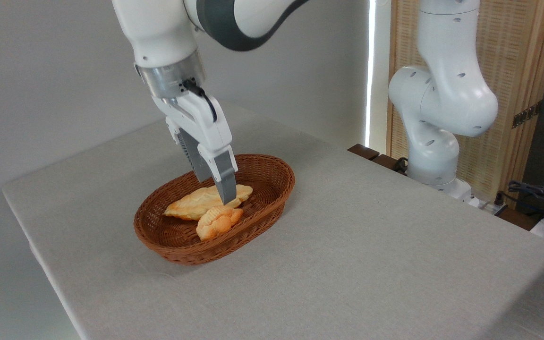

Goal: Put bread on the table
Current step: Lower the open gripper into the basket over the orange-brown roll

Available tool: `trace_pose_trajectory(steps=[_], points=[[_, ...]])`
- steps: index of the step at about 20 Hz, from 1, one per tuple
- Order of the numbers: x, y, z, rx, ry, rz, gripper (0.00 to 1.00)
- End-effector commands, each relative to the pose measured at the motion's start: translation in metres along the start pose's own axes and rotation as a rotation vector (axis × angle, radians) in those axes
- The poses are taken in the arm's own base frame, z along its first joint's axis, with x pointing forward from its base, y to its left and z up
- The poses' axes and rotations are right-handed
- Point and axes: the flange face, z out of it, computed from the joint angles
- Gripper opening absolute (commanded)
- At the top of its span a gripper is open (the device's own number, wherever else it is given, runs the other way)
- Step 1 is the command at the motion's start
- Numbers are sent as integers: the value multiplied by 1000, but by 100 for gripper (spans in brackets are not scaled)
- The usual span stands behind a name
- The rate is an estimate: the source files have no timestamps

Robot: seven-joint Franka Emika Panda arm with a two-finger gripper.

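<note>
Grey table (371, 245) bears a wicker basket (272, 208), perhaps before pale walls.

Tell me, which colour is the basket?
Brown woven wicker. The basket shows best in the fixed camera view, the only one.

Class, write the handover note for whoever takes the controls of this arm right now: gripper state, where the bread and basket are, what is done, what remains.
Gripper: lowered into the wicker basket, fingertips just above the bread; it is fully open, and no grasp shows.
Bread: lying in the basket, at its near side, against the longer pale pastry.
Table: the basket stands on it.
Done: approach to the bread only.
Left: grip the bread, lift it clear of the basket, set it on the table, leave the pastry.
</note>
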Motion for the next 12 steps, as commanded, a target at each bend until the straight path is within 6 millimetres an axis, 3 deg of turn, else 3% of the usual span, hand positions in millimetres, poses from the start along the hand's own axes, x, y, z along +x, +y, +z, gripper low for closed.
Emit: trace_pose_trajectory(steps=[1, 12], points=[[2, -6, 22, 27, 15, 21, 100], [16, -14, 58, 2, -16, 25, 100]])
